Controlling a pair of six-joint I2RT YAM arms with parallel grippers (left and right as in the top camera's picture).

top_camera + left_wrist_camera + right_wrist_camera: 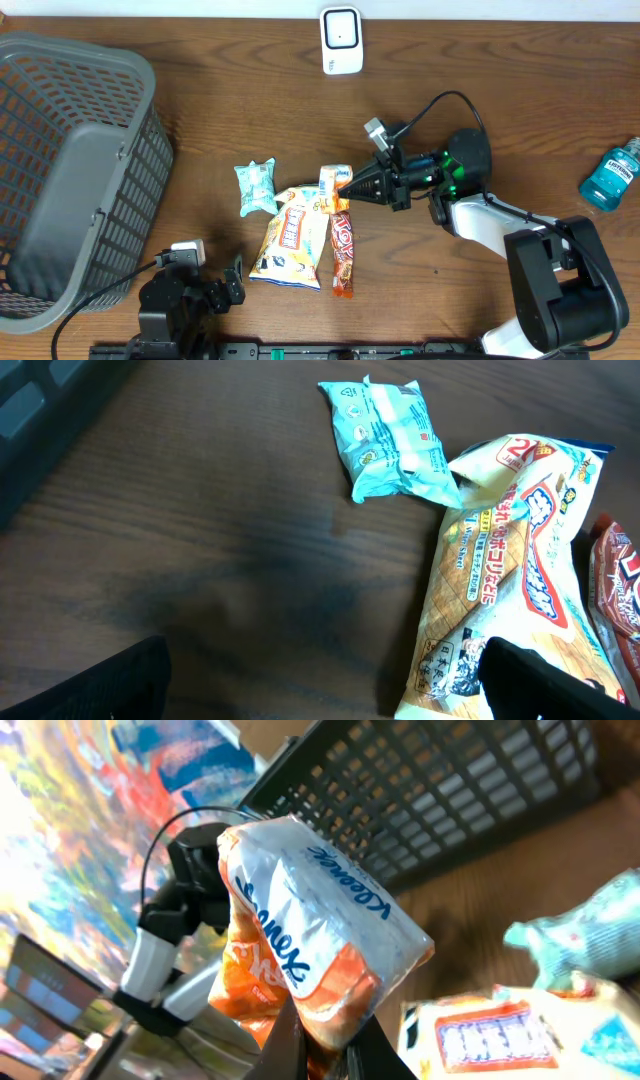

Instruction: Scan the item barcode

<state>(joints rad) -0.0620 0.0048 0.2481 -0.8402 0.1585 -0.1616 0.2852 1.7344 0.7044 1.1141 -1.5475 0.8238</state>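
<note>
My right gripper (347, 186) is shut on one end of an orange-and-white Kleenex tissue pack (333, 184), held well above the other snacks at the table's middle. In the right wrist view the tissue pack (320, 935) stands up from the pinched fingers (300, 1045), and no barcode shows on the face I see. A white scanner (341, 40) stands at the table's back edge, well apart from the pack. My left gripper (232, 278) sits low at the front left, and in its own view the left gripper (330, 695) is open with bare table and part of a snack bag between its fingers.
A teal packet (255, 186), a yellow snack bag (290, 238) and a red bar (342, 255) lie together mid-table. A grey mesh basket (70, 170) fills the left side. A blue mouthwash bottle (612, 178) lies at the far right.
</note>
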